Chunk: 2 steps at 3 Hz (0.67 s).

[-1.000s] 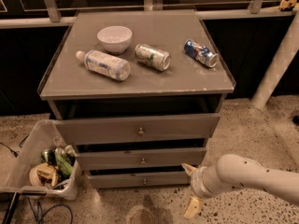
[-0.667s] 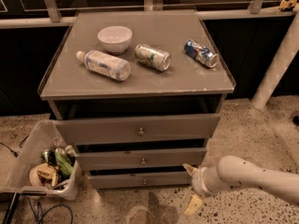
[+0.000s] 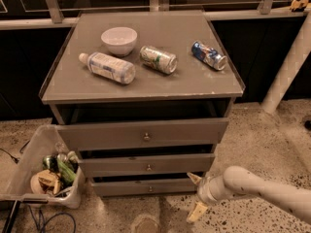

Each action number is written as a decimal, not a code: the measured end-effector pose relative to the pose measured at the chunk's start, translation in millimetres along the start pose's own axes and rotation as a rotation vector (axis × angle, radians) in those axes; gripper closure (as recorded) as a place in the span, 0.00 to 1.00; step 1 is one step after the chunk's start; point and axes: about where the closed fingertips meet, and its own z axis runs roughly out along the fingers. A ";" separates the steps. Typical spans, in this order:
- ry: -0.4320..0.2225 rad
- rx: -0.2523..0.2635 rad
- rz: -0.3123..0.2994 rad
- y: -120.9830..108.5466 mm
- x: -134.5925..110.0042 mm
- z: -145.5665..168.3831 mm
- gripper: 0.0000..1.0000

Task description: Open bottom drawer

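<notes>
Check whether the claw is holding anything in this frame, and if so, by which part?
Nothing is held. The claw sits open beside the right end of the bottom drawer, off to the side of its knob.

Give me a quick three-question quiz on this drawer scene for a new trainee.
1. True or false: the end effector is clamped on the knob of the bottom drawer.
2. How many drink cans lie on the cabinet top? A one, B two, C three.
3. Fill in: in the camera view, the plastic bin of trash sits on the floor to the cabinet's ____.

Key: 1 false, it is open beside the drawer's right end, away from the knob. 2 B, the green can and the blue can. 3 left.
</notes>
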 end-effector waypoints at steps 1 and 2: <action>-0.089 0.026 -0.014 -9.4 31.4 51.8 0.00; -0.089 0.026 -0.014 -9.3 31.4 51.9 0.00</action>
